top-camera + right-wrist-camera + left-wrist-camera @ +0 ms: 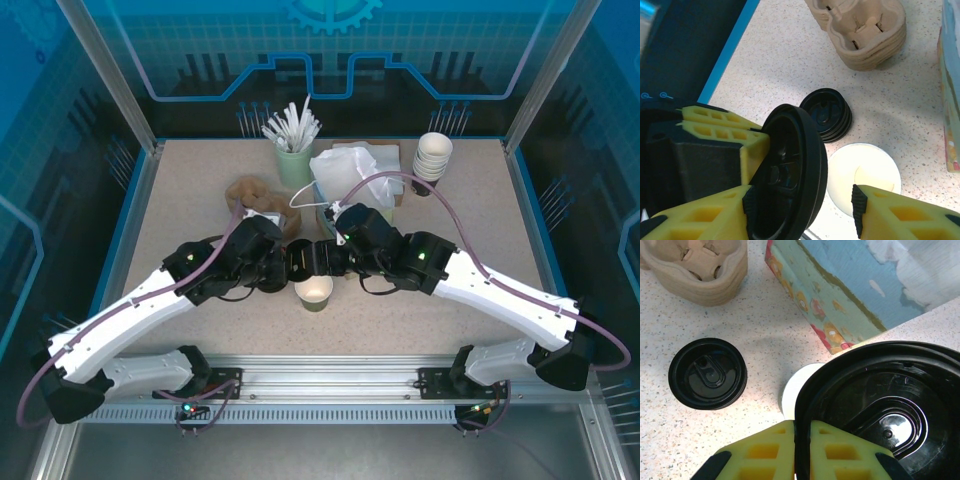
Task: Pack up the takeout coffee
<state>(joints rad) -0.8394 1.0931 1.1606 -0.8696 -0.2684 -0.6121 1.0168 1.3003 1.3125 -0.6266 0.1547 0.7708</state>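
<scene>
The takeout coffee cup (313, 292) stands lidless on the table, pale green with a white rim (865, 170), directly under both grippers. My left gripper (801, 424) is shut on the rim of a black lid (865, 400), holding it tilted on edge above the cup (792, 392). In the right wrist view the same lid (795, 170) sits between the fingers of my right gripper (802, 200), which is open. The lid rests near its left finger, with a wide gap to the right finger. The left gripper's yellow fingers (725, 127) pinch the lid from the far side.
A stack of black lids (707, 373) lies just left of the cup. Brown pulp carrier trays (255, 195) and a printed box (840, 295) stand further back. At the rear are a green cup of stirrers (293, 150), a white bag (345, 170) and stacked cups (433, 157).
</scene>
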